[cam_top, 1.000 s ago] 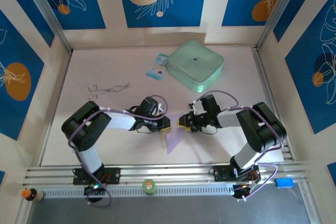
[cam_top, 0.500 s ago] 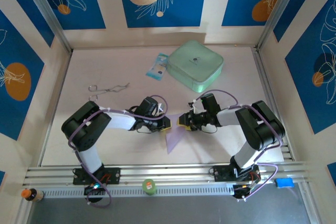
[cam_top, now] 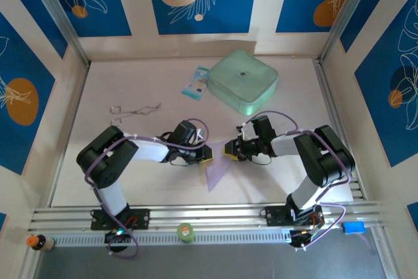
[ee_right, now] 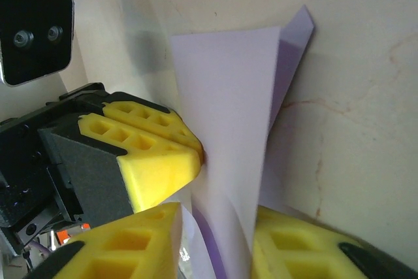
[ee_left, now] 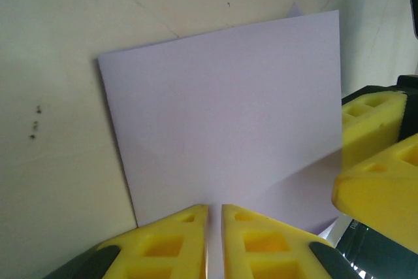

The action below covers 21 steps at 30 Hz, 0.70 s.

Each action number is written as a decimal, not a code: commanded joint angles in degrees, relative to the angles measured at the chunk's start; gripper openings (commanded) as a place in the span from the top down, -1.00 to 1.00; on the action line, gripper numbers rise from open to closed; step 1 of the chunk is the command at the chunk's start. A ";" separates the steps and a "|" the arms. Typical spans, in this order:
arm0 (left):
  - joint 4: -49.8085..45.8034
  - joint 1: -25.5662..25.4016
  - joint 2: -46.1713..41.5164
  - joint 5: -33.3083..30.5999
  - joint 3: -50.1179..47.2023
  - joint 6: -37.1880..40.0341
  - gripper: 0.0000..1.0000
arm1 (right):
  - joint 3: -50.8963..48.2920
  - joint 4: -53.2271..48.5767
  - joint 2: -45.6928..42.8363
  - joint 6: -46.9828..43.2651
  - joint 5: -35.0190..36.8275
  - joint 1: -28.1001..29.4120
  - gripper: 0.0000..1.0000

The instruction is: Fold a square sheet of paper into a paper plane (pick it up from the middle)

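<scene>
At mid-table, left claw [cam_top: 206,154] pinches the square sheet of paper [cam_top: 215,174]; right claw [cam_top: 229,150] straddles it, half-open

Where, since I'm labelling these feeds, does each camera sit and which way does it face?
Top: fixed above and behind the arms, looking down on the table; both arms show, the left gripper and right gripper facing each other at the purple paper.
Left wrist: on the left arm, looking along its own yellow fingers at the paper.
Right wrist: on the right arm, looking past its own yellow fingers along the paper.
Shared: each wrist view catches the other gripper.
</scene>
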 commanded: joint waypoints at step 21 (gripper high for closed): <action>-14.59 -0.31 -20.02 -12.81 0.13 12.58 0.28 | -7.63 1.08 -12.11 21.20 15.54 1.36 0.97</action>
